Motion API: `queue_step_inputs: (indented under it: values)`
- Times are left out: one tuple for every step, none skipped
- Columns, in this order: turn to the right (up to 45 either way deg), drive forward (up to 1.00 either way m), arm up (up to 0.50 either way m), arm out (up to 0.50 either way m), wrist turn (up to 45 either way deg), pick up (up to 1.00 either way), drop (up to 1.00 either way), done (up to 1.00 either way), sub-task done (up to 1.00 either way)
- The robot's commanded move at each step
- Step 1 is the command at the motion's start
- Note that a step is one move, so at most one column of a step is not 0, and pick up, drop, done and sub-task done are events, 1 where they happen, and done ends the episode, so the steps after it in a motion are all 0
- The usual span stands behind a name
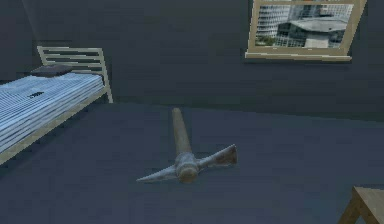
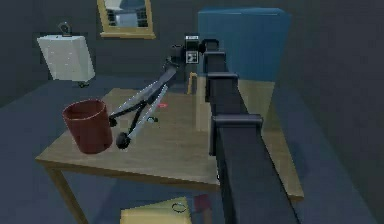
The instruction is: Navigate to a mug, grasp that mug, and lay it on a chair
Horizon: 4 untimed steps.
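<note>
Dark red cylindrical mug (image 2: pixel 87 123) left of centre on pale wooden tabletop (image 2: pixel 165 152), claw (image 2: pixel 121 129) close by, whether holding anything unclear

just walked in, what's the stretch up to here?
The arm is stretched out over a wooden table, and the gripper sits close to a red mug that stands on the tabletop. I cannot tell whether it holds anything. A blue chair stands behind the table. In the forward view, a pickaxe lies on the floor near a bed.
</note>
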Motion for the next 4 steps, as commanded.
queue_step_inputs:
  values:
    - [0.0,0.0,0.0,-0.42,0.0,0.0,0.0,0.0,0.0]
    - [-45.0,0.0,0.0,0.0,0.0,0.0,0.0,0.0,0.0]
    - [-45.0,0.0,0.0,0.0,0.0,0.0,0.0,0.0,0.0]
    - [-15.0,0.0,0.0,0.0,0.0,0.0,0.0,0.0,0.0]
